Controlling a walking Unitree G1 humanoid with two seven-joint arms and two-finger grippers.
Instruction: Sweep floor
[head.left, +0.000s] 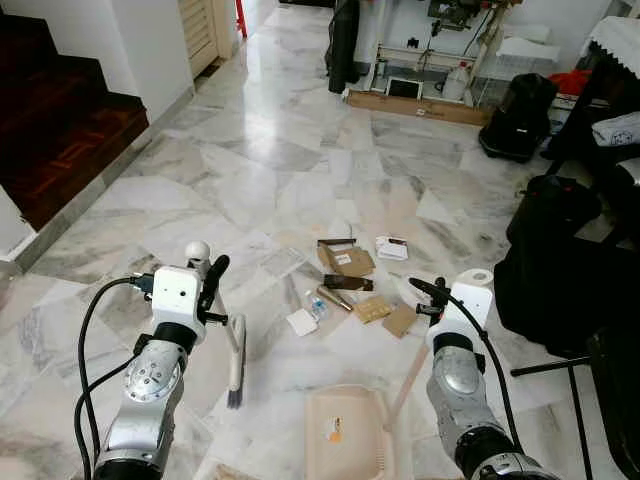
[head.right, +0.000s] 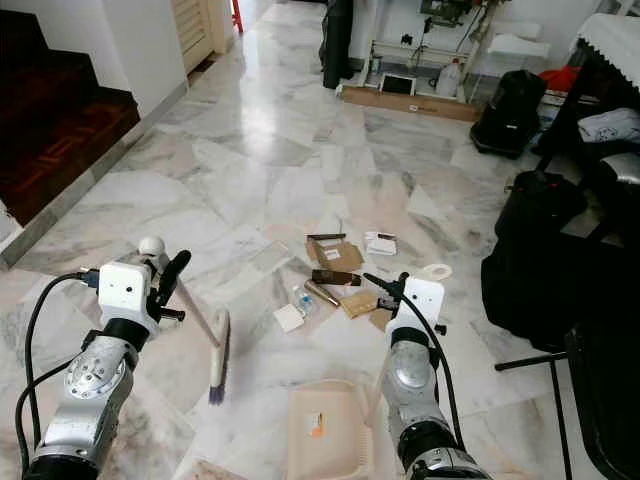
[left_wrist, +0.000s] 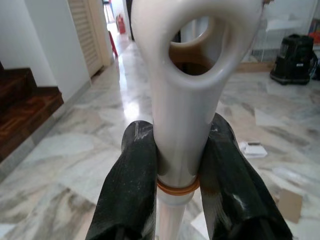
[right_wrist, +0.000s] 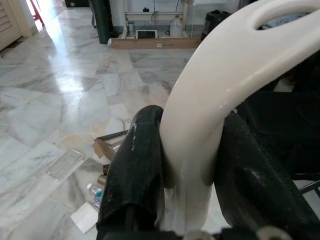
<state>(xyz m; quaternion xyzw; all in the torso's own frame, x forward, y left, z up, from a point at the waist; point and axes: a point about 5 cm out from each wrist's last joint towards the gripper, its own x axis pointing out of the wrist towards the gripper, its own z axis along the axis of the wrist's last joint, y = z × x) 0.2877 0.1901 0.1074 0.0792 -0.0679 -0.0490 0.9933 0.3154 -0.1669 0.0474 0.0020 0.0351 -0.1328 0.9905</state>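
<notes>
So the left gripper (head.left: 213, 283) has its two black fingers (left_wrist: 131, 180) pinched on the white handle of the broom (head.left: 236, 352), just below the ring-shaped hanging loop at the top end. The broom's long axis slants: handle top up at the gripper, then running down and a bit to the right and toward the robot, ending in the brush head with dark bristles sitting on the marble floor (head.left: 260, 150). Bristles point down at the tiles.

The right gripper (head.left: 428, 295) is clamped the same way on the cream handle of the dustpan (head.left: 345, 432), fingers (right_wrist: 134, 170) squeezing either side of the curved grip. That handle slopes down and left from the gripper to the pan, which lies flat on the floor near the robot, between the two arms, its open mouth facing left.

The litter pile (head.left: 350, 280) lies a bit farther out, in the middle: cardboard scraps, a small plastic bottle, a white paper square, a brown tube. It's well apart from the brush head, off to its right and farther away.

Dark wooden stairs (head.left: 60, 130) far left, black bags (head.left: 550, 270) on the right.
</notes>
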